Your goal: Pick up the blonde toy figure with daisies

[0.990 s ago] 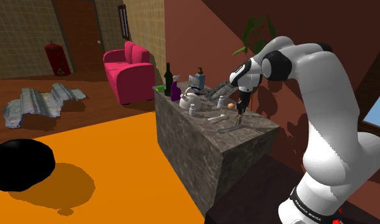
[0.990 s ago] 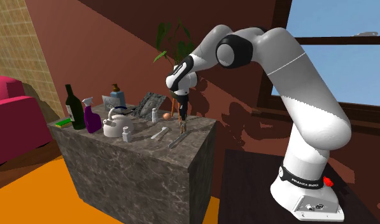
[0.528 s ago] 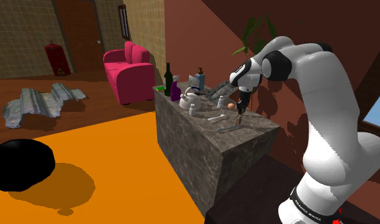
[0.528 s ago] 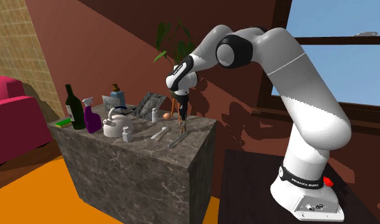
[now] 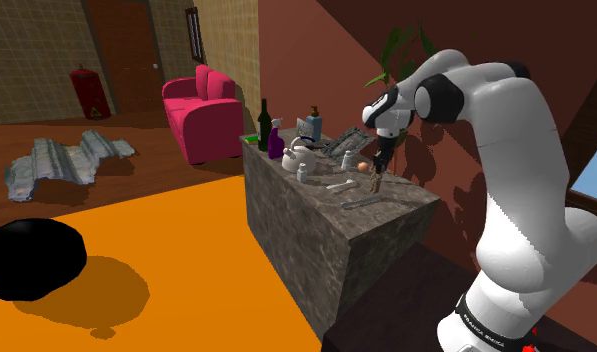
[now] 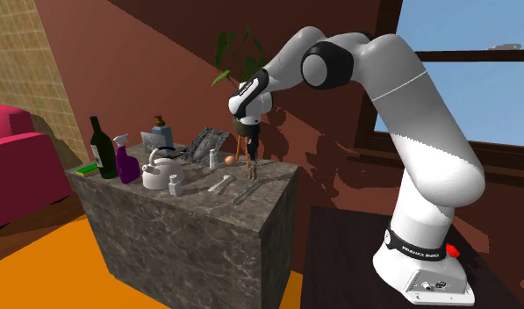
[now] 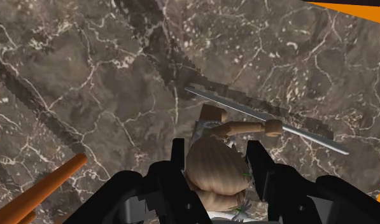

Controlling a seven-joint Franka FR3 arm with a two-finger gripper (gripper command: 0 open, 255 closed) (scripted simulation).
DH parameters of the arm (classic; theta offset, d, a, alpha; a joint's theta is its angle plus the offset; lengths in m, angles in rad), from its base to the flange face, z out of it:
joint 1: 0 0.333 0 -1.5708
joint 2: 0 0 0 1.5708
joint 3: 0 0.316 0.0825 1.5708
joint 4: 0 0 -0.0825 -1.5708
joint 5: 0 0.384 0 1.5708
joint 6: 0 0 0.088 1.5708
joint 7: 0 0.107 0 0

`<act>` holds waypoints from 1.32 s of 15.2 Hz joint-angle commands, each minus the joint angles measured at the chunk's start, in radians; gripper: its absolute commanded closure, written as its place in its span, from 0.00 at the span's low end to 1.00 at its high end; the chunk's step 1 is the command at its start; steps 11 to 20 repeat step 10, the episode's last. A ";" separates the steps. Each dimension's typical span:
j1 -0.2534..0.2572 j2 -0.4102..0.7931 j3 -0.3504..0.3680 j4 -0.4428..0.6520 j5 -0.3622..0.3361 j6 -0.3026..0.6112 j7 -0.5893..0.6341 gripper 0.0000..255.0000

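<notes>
- Between the two black fingers [image 7: 177, 159] of the claw [image 7: 215, 153] sits the small toy figure with the blonde, shell-ribbed hair [image 7: 214, 172], its head clasped on both sides and one tan arm stretched out away from the claw.
- From the second exterior view, the figure [image 6: 250, 162] hangs upright below the claw [image 6: 249, 146], over the end of the dark veined marble desk [image 6: 190, 230] nearest the arm's stand; whether its feet touch the stone I cannot tell.
- The claw is closed about halfway, stopped by the figure's head.
- A long thin grey metal knife [image 7: 265, 118] lies flat on the desk just beside the figure, running under the outstretched arm.
- A small orange rounded piece [image 6: 229, 160] rests near the figure, on the second exterior view's left of it.
- Farther along the desk stand a white kettle [image 6: 156, 172], a purple spray bottle [image 6: 126, 163] and a dark green wine bottle [image 6: 96, 140], well apart from the figure.
- Beyond the desk, in the shoulder view, a bright pink armchair [image 5: 201, 112] stands by the wall.
</notes>
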 commanded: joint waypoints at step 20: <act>0.010 -0.061 -0.018 0.032 -0.026 -0.090 0.013 1.00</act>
